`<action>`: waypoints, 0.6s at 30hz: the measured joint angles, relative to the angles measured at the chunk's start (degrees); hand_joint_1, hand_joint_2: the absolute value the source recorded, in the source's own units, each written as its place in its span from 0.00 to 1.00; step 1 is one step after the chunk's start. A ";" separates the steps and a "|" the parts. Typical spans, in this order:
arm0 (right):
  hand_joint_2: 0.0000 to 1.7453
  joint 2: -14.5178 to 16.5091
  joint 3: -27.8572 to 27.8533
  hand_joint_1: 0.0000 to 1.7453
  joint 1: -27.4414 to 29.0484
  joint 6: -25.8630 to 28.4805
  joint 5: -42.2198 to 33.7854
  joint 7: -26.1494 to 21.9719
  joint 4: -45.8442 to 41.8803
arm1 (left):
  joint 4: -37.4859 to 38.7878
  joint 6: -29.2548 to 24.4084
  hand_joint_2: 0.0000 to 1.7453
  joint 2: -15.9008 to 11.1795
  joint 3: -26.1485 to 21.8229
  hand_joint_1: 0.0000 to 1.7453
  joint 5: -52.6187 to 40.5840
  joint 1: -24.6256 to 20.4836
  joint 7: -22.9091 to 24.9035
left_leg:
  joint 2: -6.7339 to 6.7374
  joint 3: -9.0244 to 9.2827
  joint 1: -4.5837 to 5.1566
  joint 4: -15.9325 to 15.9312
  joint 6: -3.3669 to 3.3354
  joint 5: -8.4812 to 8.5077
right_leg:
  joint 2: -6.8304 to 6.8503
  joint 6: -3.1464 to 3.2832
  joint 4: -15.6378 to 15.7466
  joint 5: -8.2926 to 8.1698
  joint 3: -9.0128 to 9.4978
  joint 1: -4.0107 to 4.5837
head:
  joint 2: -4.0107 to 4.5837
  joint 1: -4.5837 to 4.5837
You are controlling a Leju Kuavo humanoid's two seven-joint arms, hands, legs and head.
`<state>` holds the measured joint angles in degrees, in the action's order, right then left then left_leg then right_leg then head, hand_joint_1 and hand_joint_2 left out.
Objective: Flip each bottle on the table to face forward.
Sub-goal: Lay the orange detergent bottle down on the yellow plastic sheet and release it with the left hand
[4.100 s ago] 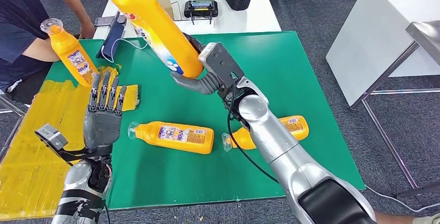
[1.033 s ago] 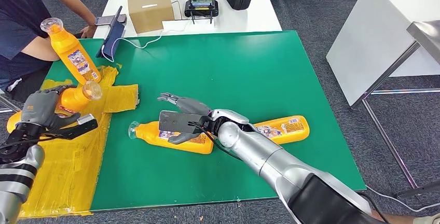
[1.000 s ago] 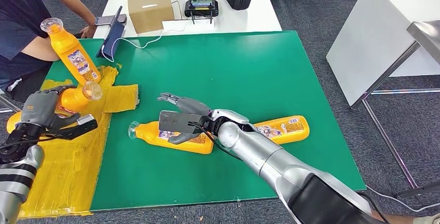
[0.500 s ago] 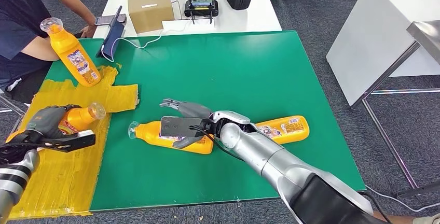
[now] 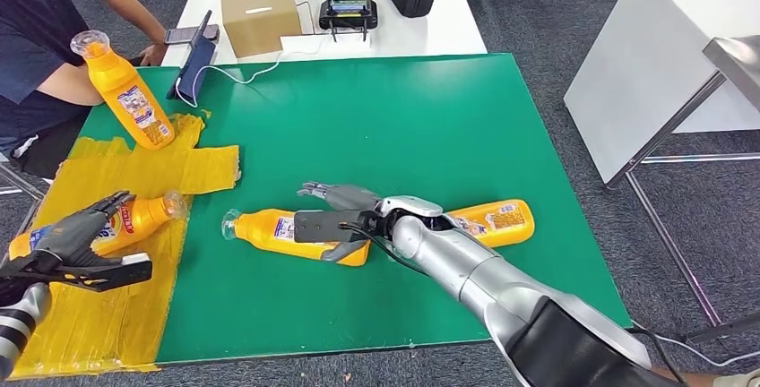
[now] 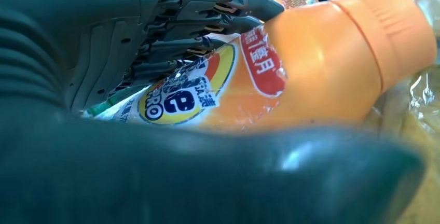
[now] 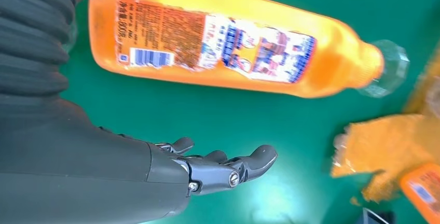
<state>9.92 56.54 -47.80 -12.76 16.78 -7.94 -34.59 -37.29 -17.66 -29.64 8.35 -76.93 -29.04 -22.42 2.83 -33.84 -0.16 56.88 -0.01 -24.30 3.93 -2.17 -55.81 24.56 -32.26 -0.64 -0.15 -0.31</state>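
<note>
Lowering since half a second ago, my left hand (image 5: 76, 235) has brought its orange bottle (image 5: 134, 217) down onto the yellow sheet (image 5: 107, 306) at about eight o'clock of the green table (image 5: 430, 118); my fingers (image 6: 218, 6) lie along its label, loosened and spread, and I cannot tell whether I am gripping it or only resting on it. That bottle lies flat, cap toward three o'clock. My right hand (image 5: 336, 212) has slid a little toward three o'clock and hovers open, empty, fingers apart, above the middle bottle (image 5: 296, 235) at the table's centre. This one lies on its side with its long axis running nine to three, clear cap (image 5: 230, 223) at nine o'clock, base under my palm. From the right wrist, its barcode side faces up, so I judge it needs a roll about that axis. My right hand is the nearer one by far. A third bottle (image 5: 493, 221) lies just beyond at three o'clock, and a person (image 5: 36, 38) sits by a fourth upright bottle (image 5: 125, 96) at ten o'clock.
</note>
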 joint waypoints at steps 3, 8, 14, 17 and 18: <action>1.00 0.38 0.43 0.00 -0.07 -0.53 0.54 0.19 1.40 | 0.00 1.59 0.00 0.08 0.21 0.00 3.66 -0.08 -2.57 | 0.00 0.00 0.00 0.00 0.00 0.00 | 0.00 0.00 0.00 0.00 0.00 0.00 | 0.00 0.01; 1.00 0.63 1.57 0.00 -0.23 -1.74 1.13 0.62 3.81 | -0.70 9.12 0.00 0.14 -0.43 0.00 15.72 -0.17 -10.81 | 0.00 0.00 0.00 0.00 0.00 0.00 | 0.00 0.00 0.00 0.00 0.00 0.00 | 0.00 0.01; 1.00 1.85 2.56 0.00 0.27 0.11 2.91 1.31 7.61 | -4.12 20.74 0.00 1.27 -2.42 0.00 33.55 0.02 -16.00 | 0.01 0.00 0.00 0.00 0.00 0.00 | 0.00 0.00 0.01 0.00 0.00 0.00 | 0.00 0.00; 1.00 2.95 2.82 0.00 0.67 0.98 3.45 2.01 9.21 | -6.95 24.20 0.00 2.12 -2.51 0.00 42.55 0.36 -16.02 | 0.01 0.00 0.00 0.00 0.00 0.00 | 0.00 0.00 0.00 0.00 0.00 0.00 | 0.00 0.01; 1.00 3.31 2.85 0.00 0.79 1.12 3.59 2.24 9.65 | -7.81 25.07 0.00 2.42 -2.50 0.00 44.88 0.46 -16.03 | 0.01 0.00 0.00 0.00 0.00 0.00 | 0.00 0.00 0.00 0.00 -0.01 0.00 | 0.00 0.01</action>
<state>13.23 59.39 -47.01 -11.64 20.37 -5.70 -24.94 -45.10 7.41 -27.22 5.85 -32.05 -28.58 -38.45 2.84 -33.84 -0.16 56.89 -0.01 -24.30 3.93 -2.17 -55.81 24.56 -32.26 -0.64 -0.15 -0.31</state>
